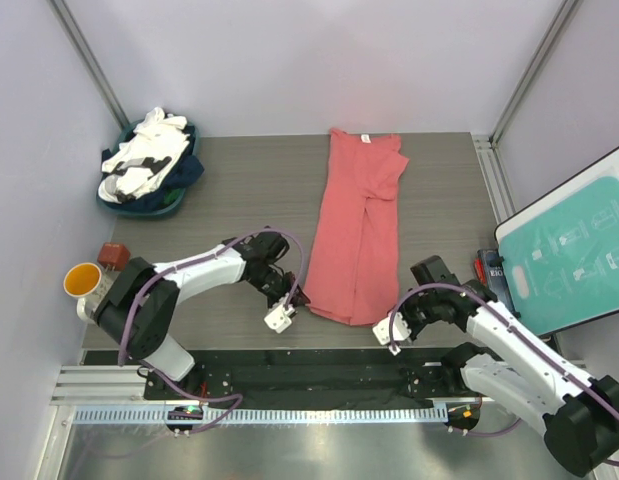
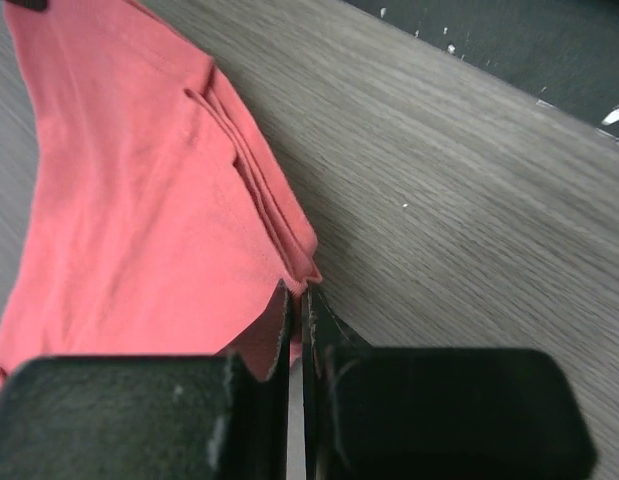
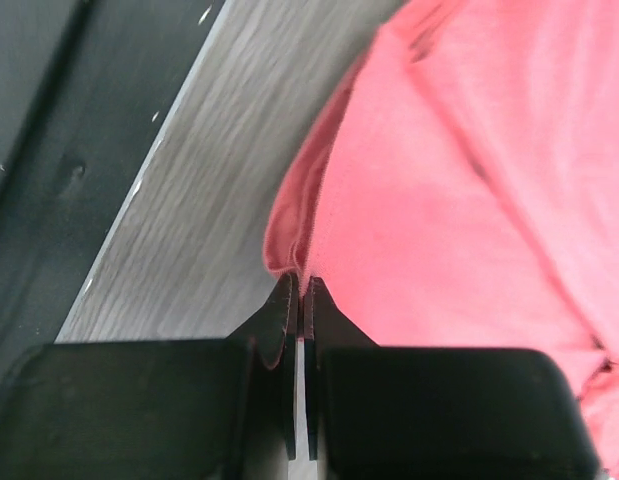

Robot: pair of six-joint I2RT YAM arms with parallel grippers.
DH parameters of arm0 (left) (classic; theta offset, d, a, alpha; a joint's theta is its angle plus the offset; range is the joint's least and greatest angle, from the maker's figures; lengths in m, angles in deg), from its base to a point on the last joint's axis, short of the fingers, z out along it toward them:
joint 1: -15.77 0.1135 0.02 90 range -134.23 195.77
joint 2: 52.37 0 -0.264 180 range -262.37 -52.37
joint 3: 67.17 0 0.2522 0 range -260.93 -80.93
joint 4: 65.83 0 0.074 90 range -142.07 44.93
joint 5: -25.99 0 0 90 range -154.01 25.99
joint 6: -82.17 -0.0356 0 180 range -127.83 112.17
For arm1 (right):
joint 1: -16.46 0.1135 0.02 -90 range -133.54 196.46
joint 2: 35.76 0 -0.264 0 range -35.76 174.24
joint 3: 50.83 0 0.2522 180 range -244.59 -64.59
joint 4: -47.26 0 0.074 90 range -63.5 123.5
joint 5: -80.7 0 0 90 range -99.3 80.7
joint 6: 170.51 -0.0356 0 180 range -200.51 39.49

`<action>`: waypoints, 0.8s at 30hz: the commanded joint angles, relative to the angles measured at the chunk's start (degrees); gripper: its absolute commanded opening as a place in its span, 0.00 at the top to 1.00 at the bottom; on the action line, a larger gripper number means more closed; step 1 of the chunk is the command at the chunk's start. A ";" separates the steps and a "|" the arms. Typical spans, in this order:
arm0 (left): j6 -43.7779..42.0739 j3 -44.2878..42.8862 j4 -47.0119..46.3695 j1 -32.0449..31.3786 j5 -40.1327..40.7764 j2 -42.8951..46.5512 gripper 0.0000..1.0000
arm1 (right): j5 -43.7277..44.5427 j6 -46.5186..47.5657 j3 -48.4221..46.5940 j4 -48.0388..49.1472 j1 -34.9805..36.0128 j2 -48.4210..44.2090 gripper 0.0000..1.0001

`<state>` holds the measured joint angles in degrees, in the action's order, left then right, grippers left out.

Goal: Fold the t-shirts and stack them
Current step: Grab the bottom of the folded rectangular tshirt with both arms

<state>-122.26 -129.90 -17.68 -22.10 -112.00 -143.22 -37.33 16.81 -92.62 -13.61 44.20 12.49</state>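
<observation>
A coral-red t-shirt (image 1: 359,230) lies folded lengthwise into a long strip on the table. Its white neck tag is at the far end. My left gripper (image 1: 299,298) is shut on the strip's near left hem corner. The left wrist view shows the jaws (image 2: 299,292) pinching the layered hem of the shirt (image 2: 129,200). My right gripper (image 1: 380,323) is shut on the near right hem corner. In the right wrist view the jaws (image 3: 299,282) pinch the bunched edge of the shirt (image 3: 469,180). White and dark navy t-shirts (image 1: 147,160) are piled at the far left.
The pile sits in a blue-green basket (image 1: 172,203). An orange-lined mug (image 1: 84,280) and a small reddish-brown object (image 1: 113,253) stand at the left edge. A teal board (image 1: 579,250) leans at the right, with a dark item (image 1: 489,270) beside it.
</observation>
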 commanded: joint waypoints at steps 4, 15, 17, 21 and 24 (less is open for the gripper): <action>-5.35 -9.38 25.08 -0.19 -6.15 5.42 1.00 | -8.00 -13.81 -13.01 -12.02 3.27 2.63 0.99; -19.05 -13.61 53.57 -0.19 -13.27 10.08 1.00 | -13.10 -24.71 -20.56 -20.91 11.27 -1.40 0.99; -19.25 -13.70 56.82 -0.28 -14.41 10.69 1.00 | -14.32 -27.51 -21.45 -21.70 12.24 -2.02 0.99; -17.59 -13.69 56.06 -0.19 -13.72 12.62 1.00 | -13.99 -30.33 -21.72 -20.31 13.30 -2.63 0.99; -12.15 -14.31 50.88 0.16 -13.53 12.98 1.00 | -10.39 -29.47 -21.19 -17.59 13.30 -2.02 0.99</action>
<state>-122.26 -141.92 22.65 -22.10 -122.36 -132.16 -49.11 -10.14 -112.62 -33.17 57.14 10.24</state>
